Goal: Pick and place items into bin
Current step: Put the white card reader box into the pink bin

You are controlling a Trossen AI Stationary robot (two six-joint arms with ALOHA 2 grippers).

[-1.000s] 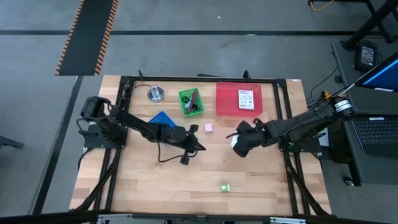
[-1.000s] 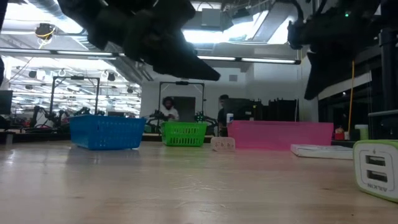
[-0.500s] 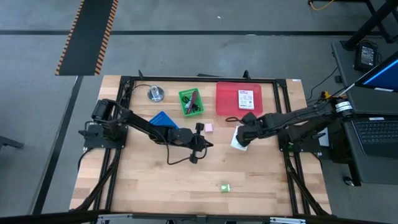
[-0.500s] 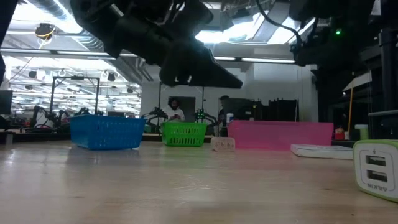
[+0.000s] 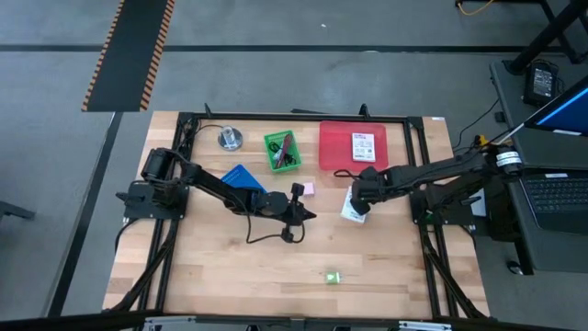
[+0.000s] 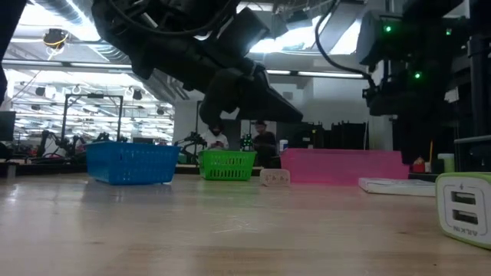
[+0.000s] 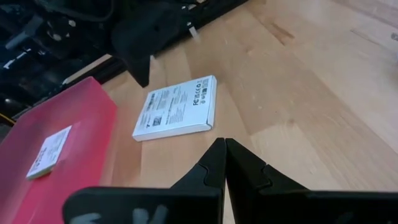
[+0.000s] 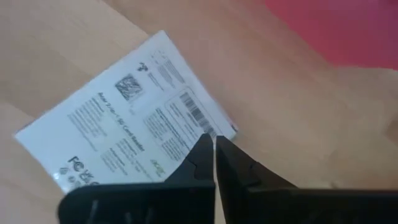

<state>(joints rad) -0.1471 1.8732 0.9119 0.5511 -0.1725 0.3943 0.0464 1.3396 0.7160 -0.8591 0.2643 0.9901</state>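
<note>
Where high view hides it | right tool [image 8: 214,149] closed over, perhaps touching, packet [image 8: 127,130]

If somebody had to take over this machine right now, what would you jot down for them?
Left tool: shut, empty, mid-table.
Right tool: shut, empty, just above the white packet lying on the table beside the pink bin.
Done: one packet lies in the pink bin; cords are in the green basket.
Left: the table packet, pink cube, green block.
Blue bin sits under the left arm.
</note>
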